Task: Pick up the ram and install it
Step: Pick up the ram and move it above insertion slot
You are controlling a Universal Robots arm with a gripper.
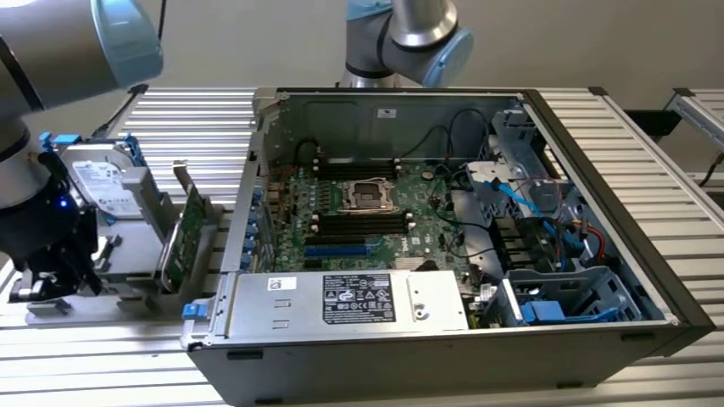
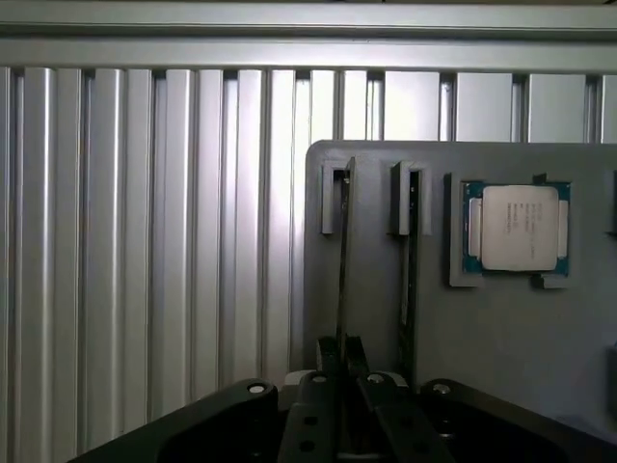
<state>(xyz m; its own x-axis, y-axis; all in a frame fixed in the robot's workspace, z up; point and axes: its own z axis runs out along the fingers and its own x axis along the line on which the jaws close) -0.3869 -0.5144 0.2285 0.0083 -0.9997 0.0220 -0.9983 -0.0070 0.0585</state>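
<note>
Grey tray (image 2: 501,328) bears processor (image 2: 519,228); gripper (image 2: 343,362) clasps ram (image 2: 343,251).

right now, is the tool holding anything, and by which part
The ram, pinched across its faces at the end nearest the tool, lifted out of its holder.

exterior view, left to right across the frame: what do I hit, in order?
Gripper → hard drive → upright green card → processor socket → blue drive cage
</note>
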